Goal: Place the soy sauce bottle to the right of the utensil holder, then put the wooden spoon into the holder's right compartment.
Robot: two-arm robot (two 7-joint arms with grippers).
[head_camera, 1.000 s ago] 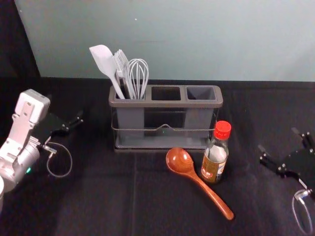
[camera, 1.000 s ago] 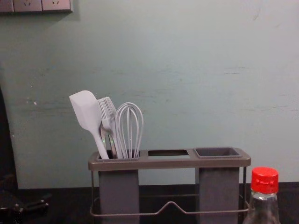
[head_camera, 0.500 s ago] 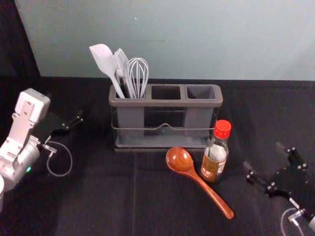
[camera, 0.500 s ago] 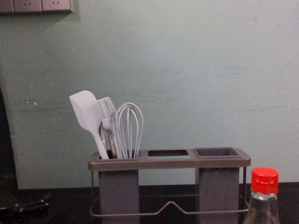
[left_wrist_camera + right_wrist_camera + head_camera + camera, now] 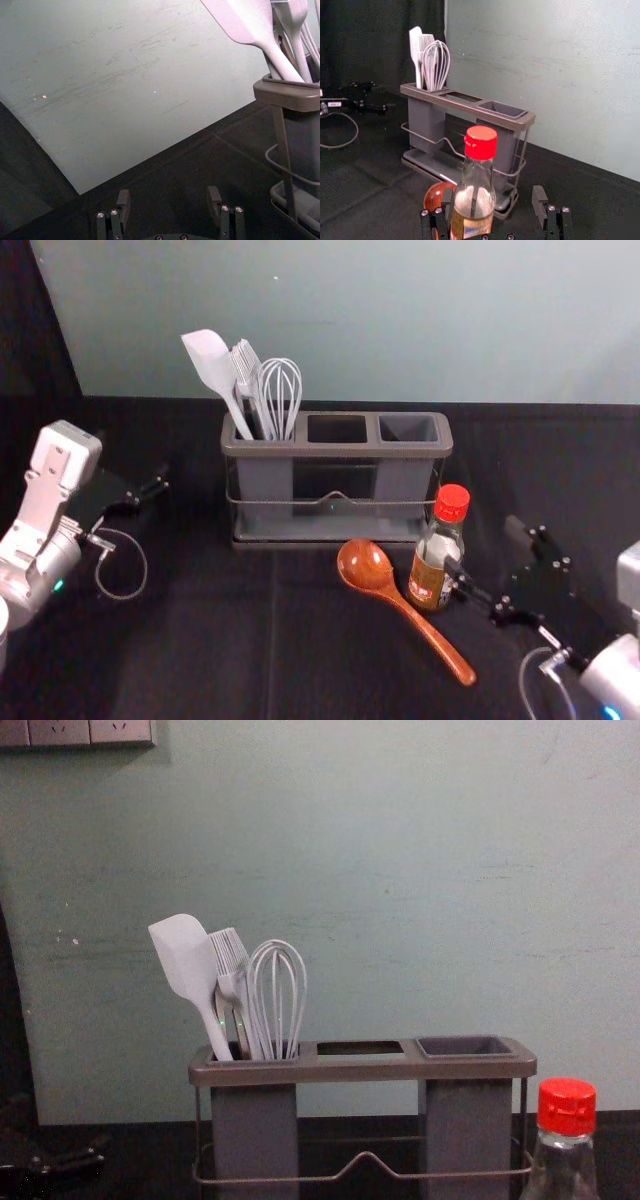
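Since the earlier frame, the black right pincer (image 5: pixel 482 545) has moved inward, its fingers standing apart beside the red-capped glass soy sauce bottle (image 5: pixel 436 565), right of centre. Bottle placement is seemingly beginning, calling for centring, then closing; the black left pincer (image 5: pixel 168 195) is idling open, middle left.

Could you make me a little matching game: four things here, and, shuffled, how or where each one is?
1. wooden spoon
2. whisk
3. soy sauce bottle
4. right gripper

A. upright, with a red cap
B. open, near the bottle
C. in the utensil holder's left compartment
D. lying on the black cloth

Pairs: 1-D, 2-C, 3-A, 4-B
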